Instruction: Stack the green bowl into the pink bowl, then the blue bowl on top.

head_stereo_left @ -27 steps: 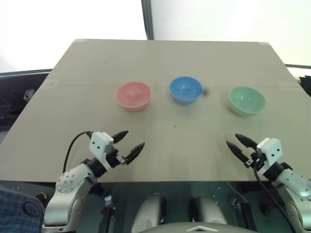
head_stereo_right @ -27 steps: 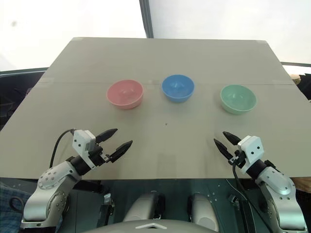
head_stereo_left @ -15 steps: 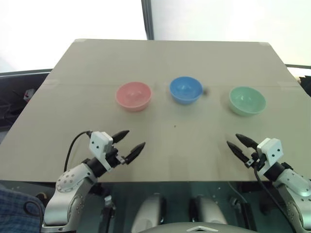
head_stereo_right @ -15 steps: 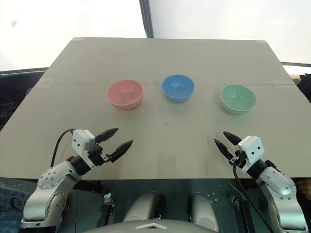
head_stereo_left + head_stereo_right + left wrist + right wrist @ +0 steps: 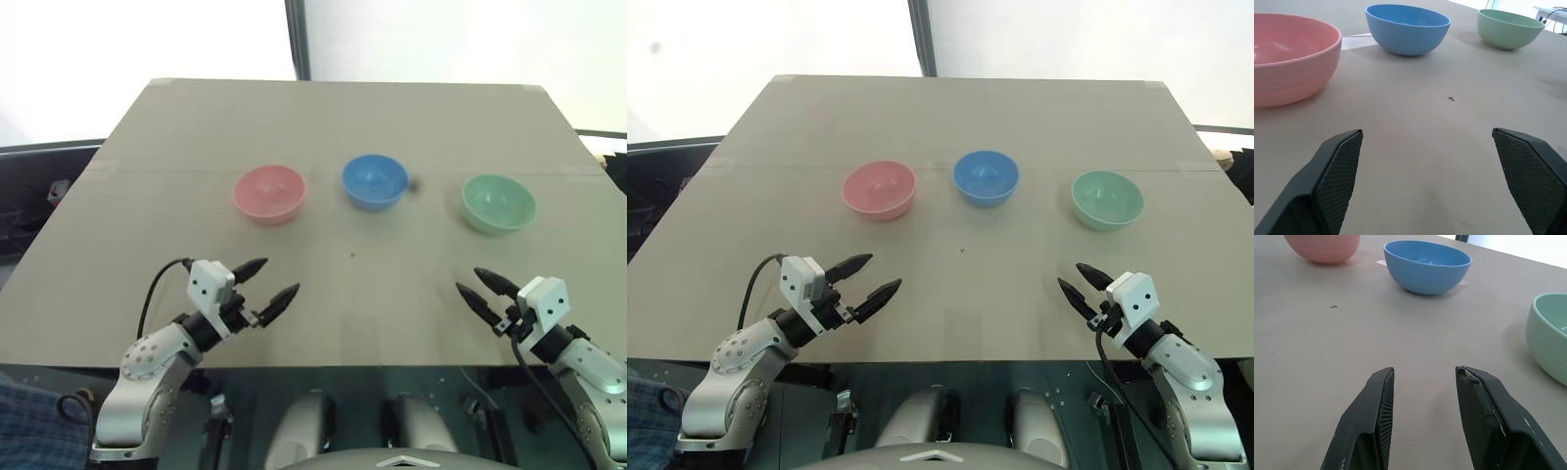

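- Since the earlier frames the left gripper point(image 5: 266, 291) has shifted a little forward and toward the middle of the table; the three bowls and the right gripper point(image 5: 477, 291) have kept their places.
- The small round salmon-pink plastic bowl point(image 5: 269, 193) sits upright, mouth up, at the left end of a row running across the flat beige table point(image 5: 333, 117).
- The small round sky-blue plastic bowl point(image 5: 374, 181) stands upright in the middle of the row, apart from the pink bowl and slightly farther back.
- The small round pale mint-green plastic bowl point(image 5: 499, 203) stands upright at the right end, well apart from the blue bowl. Being round, none of the three has a long axis.
- Both grippers hover near the front edge of the table, well short of the bowls, with bare tabletop between.
- The left gripper is released, its jaws spread wide and empty, pointing toward the pink and blue bowls.
- The right gripper is released too, its jaws parted more narrowly, holding nothing.
- A tiny dark speck point(image 5: 1450, 98) lies on the table in front of the blue bowl.
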`<move>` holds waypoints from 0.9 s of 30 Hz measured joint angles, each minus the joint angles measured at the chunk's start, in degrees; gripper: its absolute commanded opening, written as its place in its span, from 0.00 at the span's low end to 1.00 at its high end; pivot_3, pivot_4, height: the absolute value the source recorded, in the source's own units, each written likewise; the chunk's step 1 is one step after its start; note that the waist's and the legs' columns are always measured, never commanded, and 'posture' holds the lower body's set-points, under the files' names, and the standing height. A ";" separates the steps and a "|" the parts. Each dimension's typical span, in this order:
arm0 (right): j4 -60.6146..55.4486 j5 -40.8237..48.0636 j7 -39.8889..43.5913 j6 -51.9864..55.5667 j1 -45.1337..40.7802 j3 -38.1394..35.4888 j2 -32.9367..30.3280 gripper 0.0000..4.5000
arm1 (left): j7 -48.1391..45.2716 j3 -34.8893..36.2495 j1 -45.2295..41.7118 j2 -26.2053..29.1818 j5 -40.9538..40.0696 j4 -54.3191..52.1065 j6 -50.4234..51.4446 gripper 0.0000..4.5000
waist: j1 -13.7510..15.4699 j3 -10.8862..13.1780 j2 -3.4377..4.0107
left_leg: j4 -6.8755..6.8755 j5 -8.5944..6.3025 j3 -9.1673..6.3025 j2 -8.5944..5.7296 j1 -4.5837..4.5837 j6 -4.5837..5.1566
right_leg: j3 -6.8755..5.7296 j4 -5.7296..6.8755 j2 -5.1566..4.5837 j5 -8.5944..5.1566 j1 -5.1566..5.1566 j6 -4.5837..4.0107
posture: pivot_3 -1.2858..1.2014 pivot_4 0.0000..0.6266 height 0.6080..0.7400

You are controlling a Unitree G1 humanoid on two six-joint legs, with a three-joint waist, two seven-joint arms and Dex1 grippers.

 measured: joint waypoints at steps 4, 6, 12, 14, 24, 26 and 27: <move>-2.57 1.91 1.12 1.63 -0.69 0.75 -0.64 0.46 | 0.29 -0.57 -0.56 0.04 1.35 0.59 -0.05 1.00 | 0.00 0.01 0.02 | 0.01 0.00 0.00 0.00 0.00 0.00 | 0.00 0.02 0.00 0.00 0.00 0.00 | 0.52 0.24 1.00; -6.43 4.63 1.99 3.77 -1.95 1.81 -1.54 0.46 | 0.99 -1.23 -1.73 0.37 2.88 1.35 0.02 1.00 | 0.01 0.01 0.01 | 0.01 0.00 0.00 0.01 0.02 0.00 | 0.00 0.05 0.01 0.02 0.00 0.04 | 0.52 0.24 1.00; -14.44 12.15 2.59 10.39 -7.03 2.42 -4.03 0.46 | 6.21 -3.59 -7.46 2.28 8.39 3.07 6.42 1.00 | 0.15 -0.01 -0.05 | 0.02 0.00 -0.02 -0.01 -0.01 0.01 | -0.02 0.01 0.01 0.11 0.00 0.19 | 0.52 0.24 1.00; -14.87 13.25 2.43 11.94 -8.44 2.51 -4.53 0.46 | 8.70 -5.11 -10.48 3.07 10.07 2.96 11.63 1.00 | 0.21 -0.01 -0.06 | 0.04 0.00 -0.03 -0.02 -0.02 0.02 | -0.02 0.02 0.01 0.11 0.00 0.20 | 0.52 0.24 1.00; -15.64 14.13 1.29 14.19 -10.97 2.33 -4.90 0.46 | 13.89 -11.34 -27.39 4.94 18.39 -1.58 18.79 1.00 | -0.13 -0.01 -0.07 | 0.03 0.07 -0.01 -0.02 -0.09 -0.10 | -0.01 0.02 0.05 0.12 -0.01 0.21 | 0.52 0.24 1.00; -15.64 14.11 1.19 14.24 -10.97 2.34 -4.89 0.46 | 13.80 -12.37 -28.20 5.69 19.79 -1.50 18.75 1.00 | -0.09 0.00 -0.07 | 0.02 0.08 -0.01 -0.02 -0.09 -0.12 | -0.01 0.03 0.06 0.12 -0.02 0.21 | 0.52 0.24 1.00; -15.64 14.07 1.13 14.25 -10.97 2.34 -4.89 0.46 | 13.68 -12.94 -28.52 6.25 20.63 -1.17 18.69 1.00 | -0.03 0.00 -0.07 | 0.02 0.08 -0.01 -0.02 -0.08 -0.12 | -0.01 0.04 0.06 0.12 -0.03 0.21 | 0.52 0.24 1.00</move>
